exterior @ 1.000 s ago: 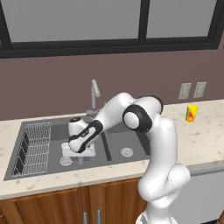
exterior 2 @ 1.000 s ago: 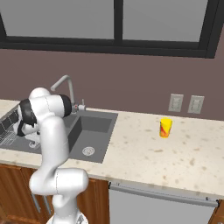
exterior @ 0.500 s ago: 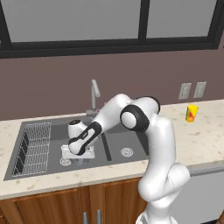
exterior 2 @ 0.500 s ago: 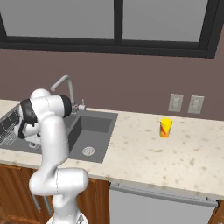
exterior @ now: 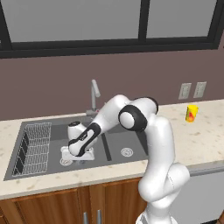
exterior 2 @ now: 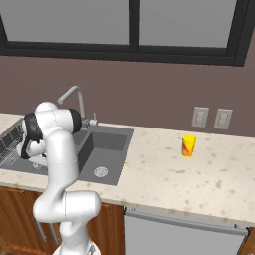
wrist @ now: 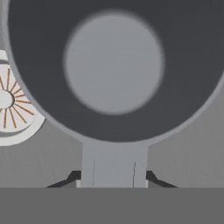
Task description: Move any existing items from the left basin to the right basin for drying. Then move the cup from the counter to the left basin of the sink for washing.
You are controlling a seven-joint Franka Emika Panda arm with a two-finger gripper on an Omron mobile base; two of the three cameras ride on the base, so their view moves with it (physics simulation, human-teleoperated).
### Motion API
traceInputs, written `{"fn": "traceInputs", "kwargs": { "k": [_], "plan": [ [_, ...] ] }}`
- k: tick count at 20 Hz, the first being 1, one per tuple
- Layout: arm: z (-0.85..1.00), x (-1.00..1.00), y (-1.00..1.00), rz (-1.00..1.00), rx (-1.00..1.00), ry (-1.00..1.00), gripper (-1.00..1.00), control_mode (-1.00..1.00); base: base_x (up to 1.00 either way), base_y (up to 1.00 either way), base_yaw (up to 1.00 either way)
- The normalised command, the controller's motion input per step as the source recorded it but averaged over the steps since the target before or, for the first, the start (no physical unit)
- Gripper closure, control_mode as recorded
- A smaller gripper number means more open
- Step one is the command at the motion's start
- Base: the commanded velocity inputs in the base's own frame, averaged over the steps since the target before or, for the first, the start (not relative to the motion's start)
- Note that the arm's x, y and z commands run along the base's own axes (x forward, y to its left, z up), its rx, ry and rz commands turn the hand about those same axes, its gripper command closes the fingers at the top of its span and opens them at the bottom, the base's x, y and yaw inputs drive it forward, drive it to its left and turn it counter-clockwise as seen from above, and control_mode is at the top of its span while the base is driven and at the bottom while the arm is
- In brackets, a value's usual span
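The hand view looks straight down into the small grey metal pot (wrist: pixel 113 61), whose short handle (wrist: pixel 113 157) runs toward the camera. My gripper (wrist: pixel 113 177) is shut on that handle, with a dark fingertip pressed against each side. In the left base view my gripper (exterior: pixel 78 153) reaches low into the left basin (exterior: pixel 54 135), just right of the wire rack (exterior: pixel 35 146), and the hand hides the pot there. The yellow cup (exterior: pixel 191 113) (exterior 2: pixel 188 145) stands upright on the beige counter (exterior 2: pixel 164 174), far right of the sink.
The right basin (exterior: pixel 127 139) (exterior 2: pixel 107 147) holds only its round drain (exterior: pixel 127 152). The slim silver faucet (exterior: pixel 93 94) (exterior 2: pixel 72 97) rises behind the divider, above my forearm. The left basin's drain (wrist: pixel 8 100) lies beside the pot. Two wall outlets (exterior: pixel 193 90) sit behind the cup.
The fingers have come together from wide open onto the pot's handle. The hand has sunk slightly into the left basin. The cup has not moved.
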Motion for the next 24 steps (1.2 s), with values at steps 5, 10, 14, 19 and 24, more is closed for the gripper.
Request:
{"fn": "traceInputs", "kwargs": {
  "k": [5,10,14,19,24],
  "plan": [
    [0.11,-0.01,0.01,0.00,0.00,0.00,1.00,-1.00,0.00,0.00,0.00],
    [0.47,-0.01,0.00,-0.03,-0.01,0.00,1.00,-1.00,0.00,0.00,0.00],
    [0.60,0.00,-0.02,-0.02,-0.01,0.00,1.00,-1.00,0.00,0.00,0.00],
    [0.60,0.00,-0.07,-0.01,-0.01,0.00,1.00,-1.00,0.00,0.00,0.00],
    [0.52,-0.05,-0.13,-0.01,-0.01,0.00,1.00,-1.00,0.00,0.00,0.00]
  ]
}}
